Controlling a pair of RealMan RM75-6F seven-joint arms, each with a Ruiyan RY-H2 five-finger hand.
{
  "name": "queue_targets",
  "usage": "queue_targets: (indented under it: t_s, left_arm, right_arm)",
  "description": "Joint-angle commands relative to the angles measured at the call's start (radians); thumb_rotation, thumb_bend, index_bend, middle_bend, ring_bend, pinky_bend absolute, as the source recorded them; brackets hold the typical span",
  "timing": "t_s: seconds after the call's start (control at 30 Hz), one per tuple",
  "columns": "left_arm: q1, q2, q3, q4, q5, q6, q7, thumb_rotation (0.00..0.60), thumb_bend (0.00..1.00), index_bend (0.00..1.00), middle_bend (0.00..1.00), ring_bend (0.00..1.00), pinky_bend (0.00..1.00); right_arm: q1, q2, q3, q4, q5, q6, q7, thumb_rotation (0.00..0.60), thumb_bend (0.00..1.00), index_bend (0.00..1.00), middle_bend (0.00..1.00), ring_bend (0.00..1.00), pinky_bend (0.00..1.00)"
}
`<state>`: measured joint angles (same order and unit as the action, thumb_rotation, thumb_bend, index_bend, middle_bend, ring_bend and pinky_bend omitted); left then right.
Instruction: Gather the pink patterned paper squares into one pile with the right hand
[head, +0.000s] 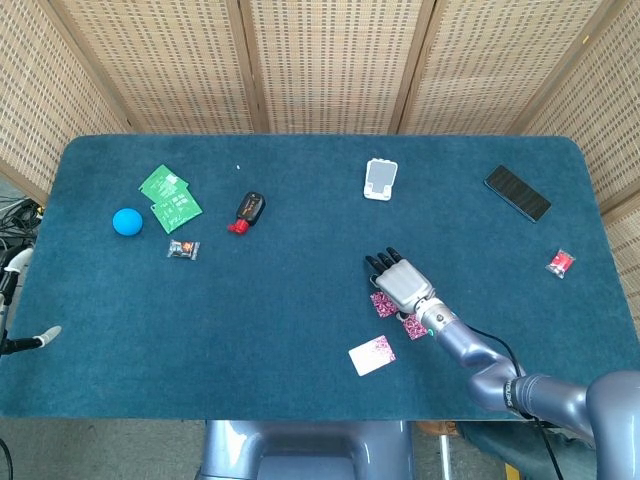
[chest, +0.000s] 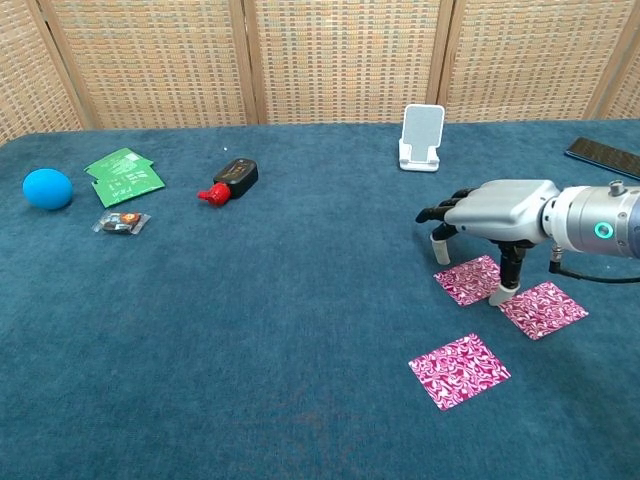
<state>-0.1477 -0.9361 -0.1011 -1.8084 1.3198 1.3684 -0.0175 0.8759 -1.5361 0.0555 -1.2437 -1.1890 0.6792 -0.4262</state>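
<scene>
Blue ball: a round blue ball (chest: 47, 188) sits at the far left of the dark blue felt table (chest: 250, 330).
Green packets: two flat green printed packets (chest: 124, 175) lie just right of the ball, overlapping each other.
Wrapped sweet: a small clear-wrapped sweet (chest: 122, 222) lies just in front of the packets.
Black and red object: a small black object with a red end (chest: 228, 180) lies further right, apart from the packets.
White stand: a white upright phone stand (chest: 422, 138) sits near the back, right of centre.
Nearest pink square: one pink patterned paper square (chest: 459, 370) lies alone toward the front edge, in front of the right hand and apart from it.
Left pink square: a second pink patterned paper square (chest: 470, 278) lies directly beneath the right hand.
Right pink square: a third pink patterned paper square (chest: 543, 308) lies just beside the second, their corners close.
Right hand: the silver right hand (chest: 490, 210) is palm-down over the two squares, fingers spread and holding nothing; one fingertip (chest: 501, 295) is down at the edge where those two squares meet.
Black phone: a flat black phone (head: 517, 192) lies near the back right.
Red sweet: a small red-wrapped sweet (head: 560, 263) lies near the right edge.
Left hand: partly in sight at the left edge of the head view.
</scene>
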Motion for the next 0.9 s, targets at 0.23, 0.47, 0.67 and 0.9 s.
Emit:
queue_targets:
  t_s: [0.23,0.47,0.67,0.9]
  left_arm:
    - [0.002,0.003,0.0,0.002,0.003,0.002,-0.012,0.6,0.0,0.0,0.0,0.0,0.0]
    - [0.003,0.005,0.0,0.003,0.006,0.002,-0.02,0.6,0.0,0.0,0.0,0.0,0.0]
    - [0.003,0.005,0.001,0.002,0.009,0.003,-0.019,0.6,0.0,0.0,0.0,0.0,0.0]
    - [0.003,0.005,0.001,0.001,0.009,0.004,-0.019,0.6,0.0,0.0,0.0,0.0,0.0]
  right_arm:
    - [0.003,-0.025,-0.002,0.027,0.006,0.004,-0.008,0.6,0.15,0.38,0.0,0.09,0.07]
    - [0.002,-0.03,-0.002,0.029,0.014,0.004,-0.006,0.6,0.17,0.43,0.0,0.09,0.08]
    - [0.002,-0.038,0.002,0.033,0.009,0.01,0.008,0.6,0.21,0.49,0.0,0.09,0.08]
    - [0.003,-0.047,0.008,0.042,-0.002,0.019,0.023,0.6,0.26,0.52,0.0,0.1,0.08]
